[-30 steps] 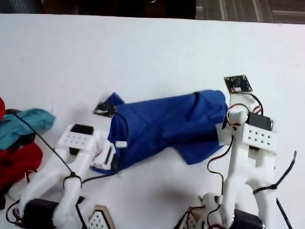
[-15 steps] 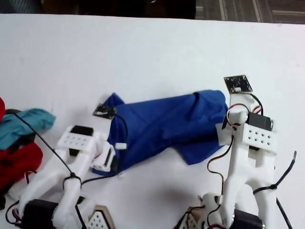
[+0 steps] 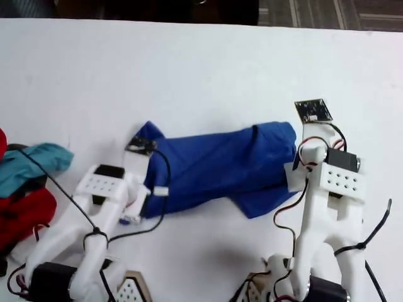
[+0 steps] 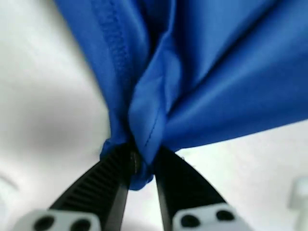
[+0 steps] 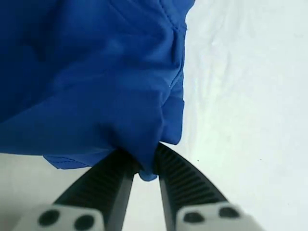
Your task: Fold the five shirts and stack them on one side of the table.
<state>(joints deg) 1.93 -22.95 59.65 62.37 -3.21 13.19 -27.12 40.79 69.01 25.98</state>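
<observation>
A blue shirt lies bunched lengthwise across the middle of the white table, held at both ends. My left gripper is shut on a gathered fold of the blue shirt at its left end; in the high view that arm is at the lower left. My right gripper is shut on the hem of the blue shirt at its right end, with the right arm at the lower right. Teal and red shirts lie piled at the left edge.
The far half of the table is bare white cloth. Dark floor runs along the table's far edge. Arm bases and cables crowd the near edge.
The left gripper has lifted and pulled its end of the blue shirt up off the table, so the lower-left fold has drawn in. The right arm has barely moved.
</observation>
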